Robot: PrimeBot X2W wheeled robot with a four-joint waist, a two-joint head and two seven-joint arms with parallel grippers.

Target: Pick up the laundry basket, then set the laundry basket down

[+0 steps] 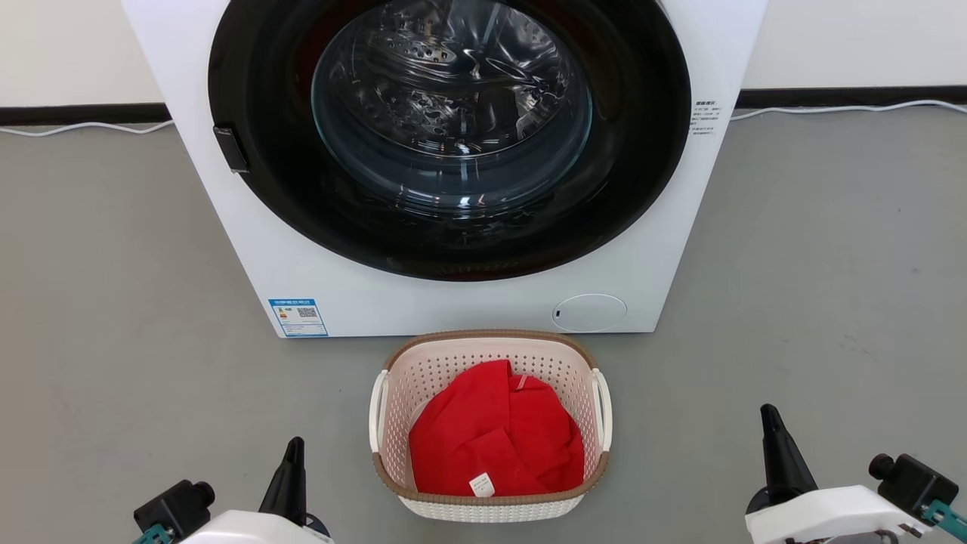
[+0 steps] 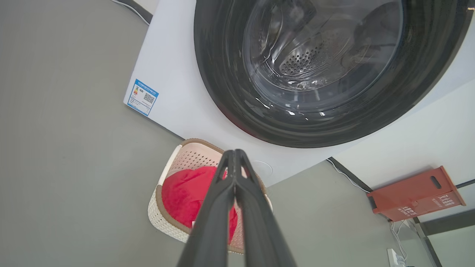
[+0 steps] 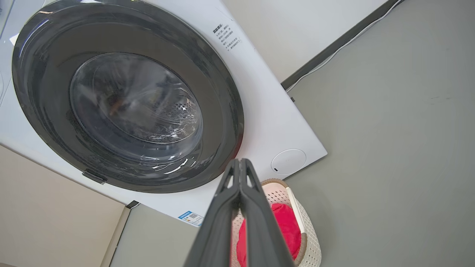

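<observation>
Showed cream-white perforated plastic laundry basket (image 1: pixel 491 511), axis three-to-nine, at three o'clock of nearer left gripper (image 1: pixel 294 447), nine o'clock of right gripper (image 1: pixel 769 415), both with fingers together.

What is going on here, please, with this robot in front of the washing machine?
Nothing is being handled yet. The small cream-white perforated plastic laundry basket with a brown rim stands on the grey floor before the white front-loading washing machine, holding a red garment. The left gripper and the right gripper are on either side, apart from it, both shut and empty. The pick-up has not begun.
</observation>
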